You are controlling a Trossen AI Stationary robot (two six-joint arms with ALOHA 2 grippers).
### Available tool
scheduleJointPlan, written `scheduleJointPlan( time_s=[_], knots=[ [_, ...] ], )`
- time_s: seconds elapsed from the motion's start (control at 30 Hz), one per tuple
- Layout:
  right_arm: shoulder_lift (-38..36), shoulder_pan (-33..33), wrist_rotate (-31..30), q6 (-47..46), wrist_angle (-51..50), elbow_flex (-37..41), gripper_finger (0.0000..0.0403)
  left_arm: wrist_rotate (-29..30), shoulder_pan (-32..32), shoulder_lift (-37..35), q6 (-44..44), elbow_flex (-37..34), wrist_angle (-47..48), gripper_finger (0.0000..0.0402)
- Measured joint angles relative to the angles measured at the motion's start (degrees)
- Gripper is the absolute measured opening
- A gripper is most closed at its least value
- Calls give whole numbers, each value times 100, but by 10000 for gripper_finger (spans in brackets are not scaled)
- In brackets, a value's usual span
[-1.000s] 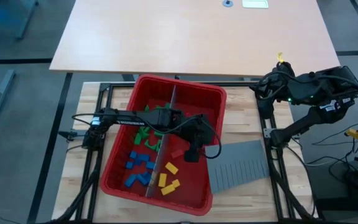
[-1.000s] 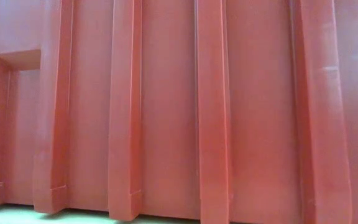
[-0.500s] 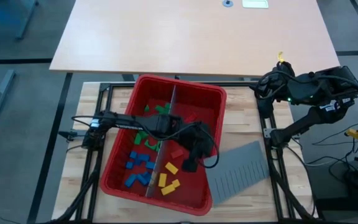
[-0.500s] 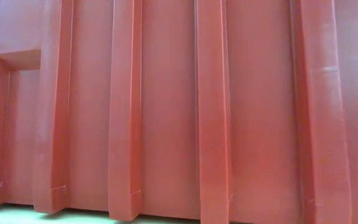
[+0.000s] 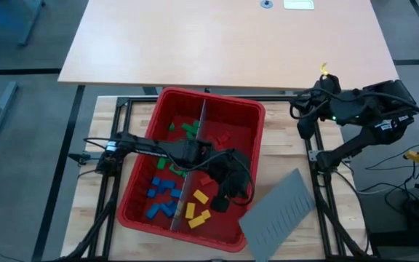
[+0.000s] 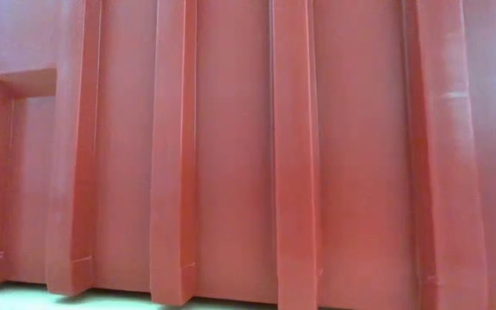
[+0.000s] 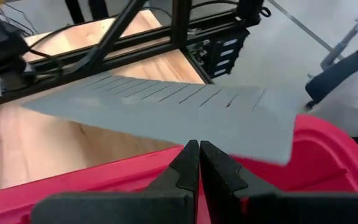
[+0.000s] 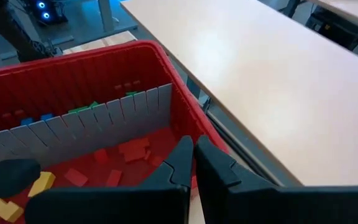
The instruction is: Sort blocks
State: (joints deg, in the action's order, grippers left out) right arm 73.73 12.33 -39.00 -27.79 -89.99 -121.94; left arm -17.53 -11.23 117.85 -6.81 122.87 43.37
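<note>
While the left arm reaches in, left gripper: low over the right-hand compartment of the red bin, fingers pinched flat together, nothing visible between them.
Right gripper: parked at upper right of the high view, also clamped on nothing.
Blocks: blue blocks lower left, yellow blocks lower centre, green blocks and red blocks higher up.
Risk: the grey panel sits tilted at the bin's lower right corner; I judge a sweep of the wrist could knock it off or shove the bin.
Second risk: closed fingers may scatter blocks across the divider.
Materials: bin of smooth ribbed plastic; panel flat, matt, slotted; blocks small, hard-edged bricks.
</note>
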Motion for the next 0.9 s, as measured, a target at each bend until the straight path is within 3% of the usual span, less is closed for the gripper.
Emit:
scheduleJointPlan(
  time_s=[0.27, 0.43, 0.57, 0.77, 0.9],
  knots=[
    [0, -2, 53, -541, -1, 301, 0, -7, -149, 51, -28, 0, 12, 0],
    [12, -2, 476, -868, -5, 501, 0, -6, -161, 51, -44, 0, 90, 0],
    [26, 1, 1345, -974, 1, 682, 0, -6, -161, 51, -44, 0, 196, 0],
    [22, 37, 3240, -1026, 1, 1192, 0, 0, -159, 48, -98, 0, 370, 0],
    [20, 251, 3914, -1189, 1, 1802, 0, 318, -159, -38, -277, -2, 585, 0]
  ],
)
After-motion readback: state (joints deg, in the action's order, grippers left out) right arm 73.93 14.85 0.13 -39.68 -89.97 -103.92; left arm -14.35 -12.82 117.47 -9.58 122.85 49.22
